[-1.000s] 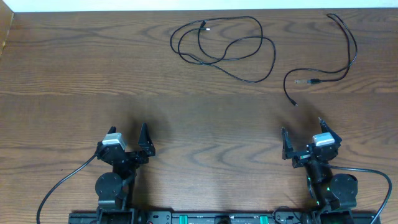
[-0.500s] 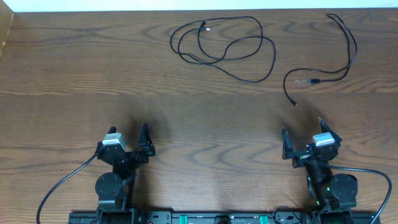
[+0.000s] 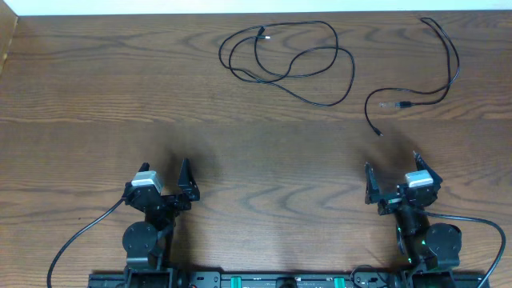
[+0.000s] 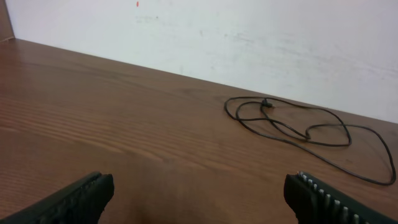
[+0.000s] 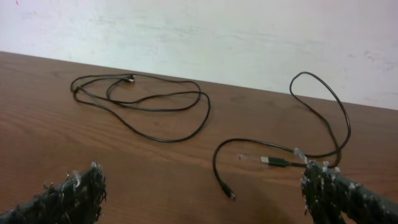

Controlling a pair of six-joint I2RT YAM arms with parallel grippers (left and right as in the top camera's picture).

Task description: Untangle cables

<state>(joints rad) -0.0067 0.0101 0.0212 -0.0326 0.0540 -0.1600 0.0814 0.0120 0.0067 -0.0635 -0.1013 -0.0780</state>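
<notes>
Tabletop [image 3: 96, 104]: cables [image 3: 353, 70] well ahead of right pincer [image 3: 390, 164].

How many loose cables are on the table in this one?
2: a looped black cable far centre, a second black cable far right. Overlapping strands there may hide a third.

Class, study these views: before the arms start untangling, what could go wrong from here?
1. The looped cable crosses itself; tugging one strand may tighten the crossings into a knot.
2. The right cable runs close to the far edge of the table; a gripper reaching there might bump the wall.
</notes>
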